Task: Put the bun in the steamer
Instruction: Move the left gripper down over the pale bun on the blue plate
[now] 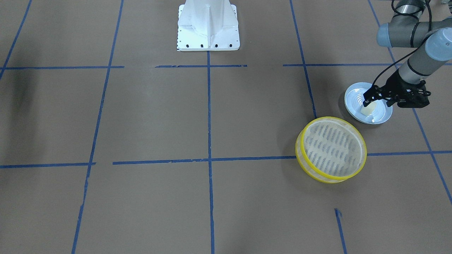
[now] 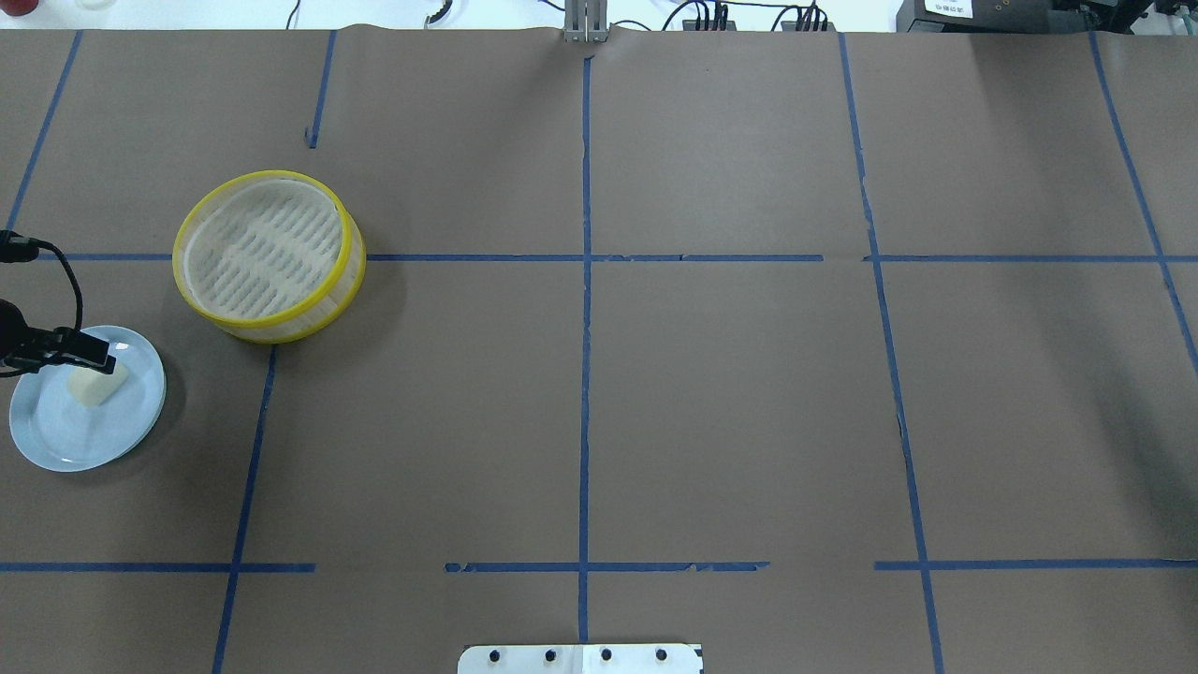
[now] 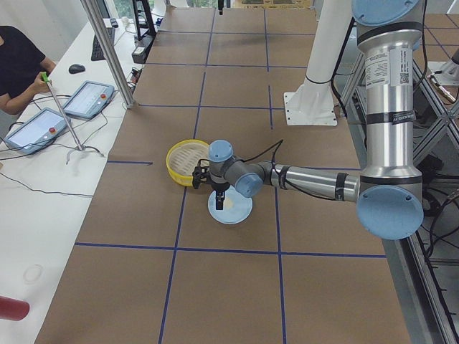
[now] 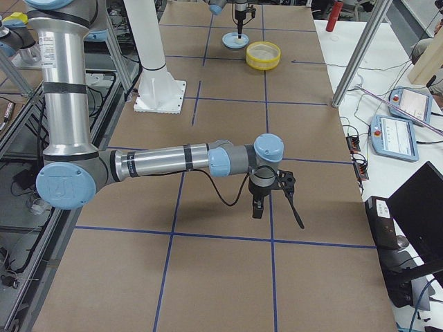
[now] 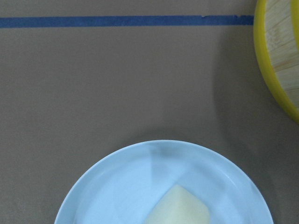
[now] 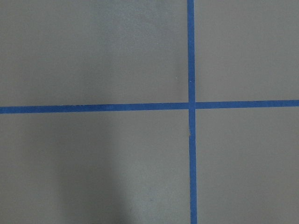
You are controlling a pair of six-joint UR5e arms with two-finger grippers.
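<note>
Cream-white bun [image 1: 368,110] lies on a pale blue plate [image 1: 353,97] on the brown desk [image 1: 159,116], just beside the yellow-rimmed steamer [image 1: 333,148]. Over the plate hangs the left hand [image 1: 378,103], fingers spread, near the bun. Well apart is the right hand [image 4: 277,211]; whether it is spread or pressed together I cannot tell.

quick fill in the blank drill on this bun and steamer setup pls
1. The bun lies on a pale blue ____.
2. The steamer has rims coloured ____.
3. Nothing lies on the steamer's mesh floor, so it is ____.
4. The pincer above the bun belongs to the robot's ____ arm.

Missing words: plate; yellow; empty; left
</note>
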